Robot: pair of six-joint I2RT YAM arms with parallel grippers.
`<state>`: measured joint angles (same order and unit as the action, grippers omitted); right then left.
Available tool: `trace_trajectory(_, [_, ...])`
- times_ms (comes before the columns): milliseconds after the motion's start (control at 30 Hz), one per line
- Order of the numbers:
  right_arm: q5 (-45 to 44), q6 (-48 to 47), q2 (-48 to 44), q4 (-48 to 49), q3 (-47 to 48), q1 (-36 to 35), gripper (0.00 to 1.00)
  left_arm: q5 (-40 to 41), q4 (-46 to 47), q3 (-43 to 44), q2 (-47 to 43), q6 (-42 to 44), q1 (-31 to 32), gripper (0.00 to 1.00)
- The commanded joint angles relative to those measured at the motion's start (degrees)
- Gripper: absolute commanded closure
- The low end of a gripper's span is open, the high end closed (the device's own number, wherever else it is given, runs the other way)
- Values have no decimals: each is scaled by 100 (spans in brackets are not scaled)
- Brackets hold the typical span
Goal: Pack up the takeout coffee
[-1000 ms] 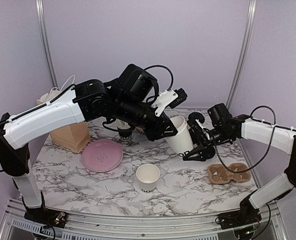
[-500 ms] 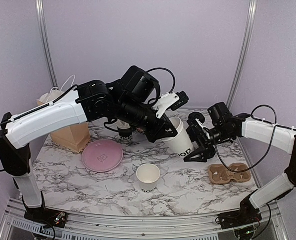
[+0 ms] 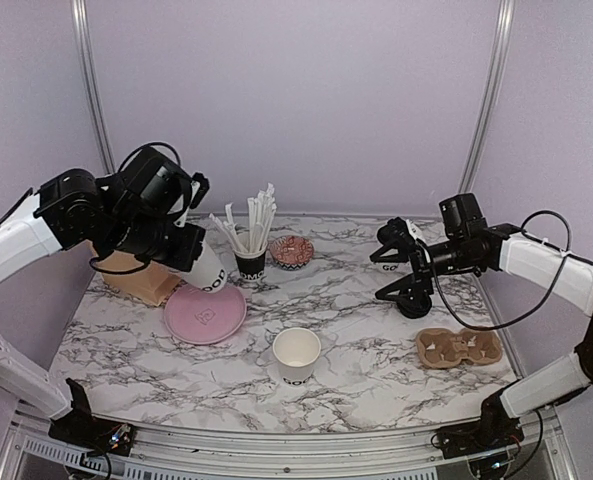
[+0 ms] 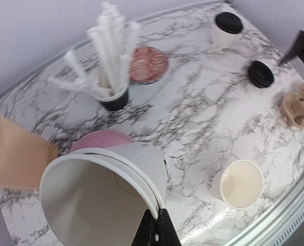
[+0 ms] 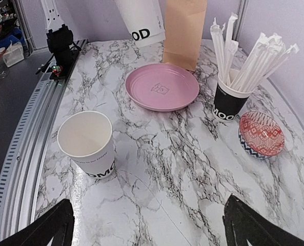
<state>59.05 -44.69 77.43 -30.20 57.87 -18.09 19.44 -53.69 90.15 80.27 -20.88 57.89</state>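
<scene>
The left claw (image 4: 153, 229) has swung left, pinching the tilted cup stack (image 4: 108, 192) by its rim; this thin grip could drop it onto the pink plate (image 3: 204, 312). The right claw (image 3: 390, 273) gapes wide.

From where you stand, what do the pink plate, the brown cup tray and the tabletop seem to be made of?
The pink plate looks like plastic or ceramic with a matte finish: smooth, even colour, embossed centre mark. The brown cup tray looks like moulded paper pulp: dull, rough, rounded wells. The tabletop shows a marble pattern, probably a printed laminate; real stone cannot be ruled out.
</scene>
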Motion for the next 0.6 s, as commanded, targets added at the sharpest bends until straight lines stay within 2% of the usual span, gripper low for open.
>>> trace_trajectory(0, [-331, 250, -158, 306, 5, 16, 1, 752, -851, -1139, -827, -1310, -1254, 100])
trace_trajectory(133, [-334, 168, -161, 180, 25, 16, 1, 392, -843, -1880, -1064, -1150, -2457, 100])
trace_trajectory(300, [-416, 205, -281, 280, -79, 16, 1, 49, -629, -2373, -826, -650, -3589, 100])
trace_trajectory(433, [-461, 233, -324, 319, -104, 16, 1, -92, -298, -2734, -632, -338, -4199, 100])
trace_trajectory(567, [-504, 250, -334, 360, -126, 11, 1, 1, -157, -2865, -496, -195, -4462, 100])
